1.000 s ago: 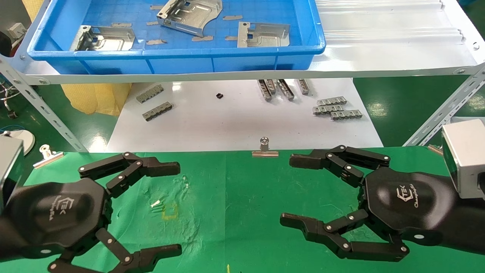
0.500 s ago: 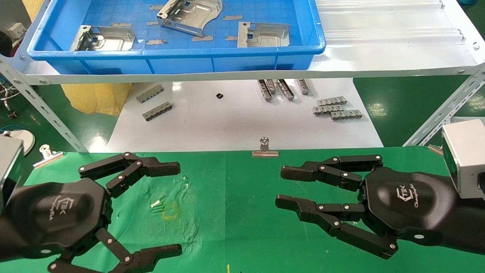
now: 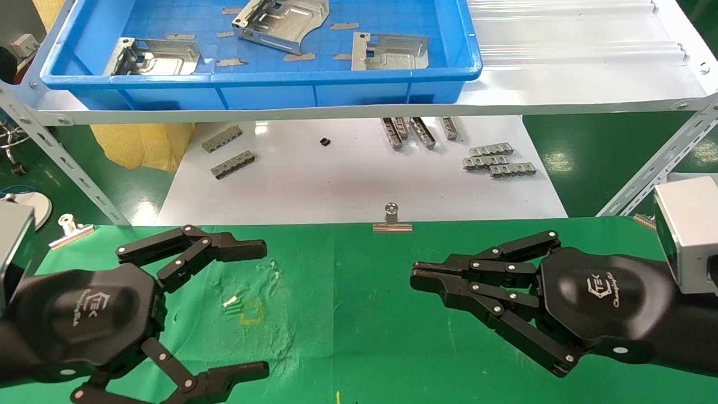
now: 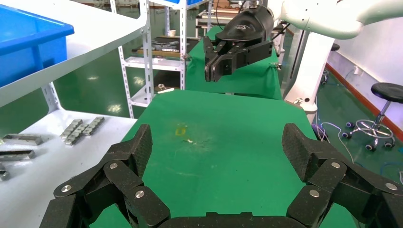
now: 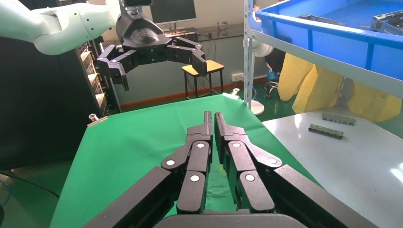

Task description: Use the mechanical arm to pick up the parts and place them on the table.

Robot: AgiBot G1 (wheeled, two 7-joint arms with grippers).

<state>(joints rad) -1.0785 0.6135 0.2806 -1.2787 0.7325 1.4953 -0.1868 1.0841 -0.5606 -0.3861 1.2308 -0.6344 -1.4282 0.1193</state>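
Observation:
Three silvery sheet-metal parts lie in the blue tray on the shelf: one at the left (image 3: 152, 56), one at the back middle (image 3: 280, 18), one at the right (image 3: 388, 51). My left gripper (image 3: 263, 306) is open and empty above the green cloth table (image 3: 359, 314); it also shows in the right wrist view (image 5: 159, 61) and in its own view (image 4: 218, 147). My right gripper (image 3: 418, 275) is shut and empty above the cloth at the right; it also shows in its own view (image 5: 212, 118) and in the left wrist view (image 4: 216, 71).
The blue tray (image 3: 280, 90) stands on a white shelf (image 3: 561, 84) with slotted metal legs (image 3: 61, 163) at both sides. Small grey toothed strips (image 3: 496, 160) lie on the glossy white board (image 3: 348, 179). Binder clips (image 3: 391, 220) hold the cloth's far edge. A yellow mark (image 3: 251, 313) is on the cloth.
My right gripper's fingers have closed from wide open to shut, holding nothing. The left gripper and the parts have not moved.

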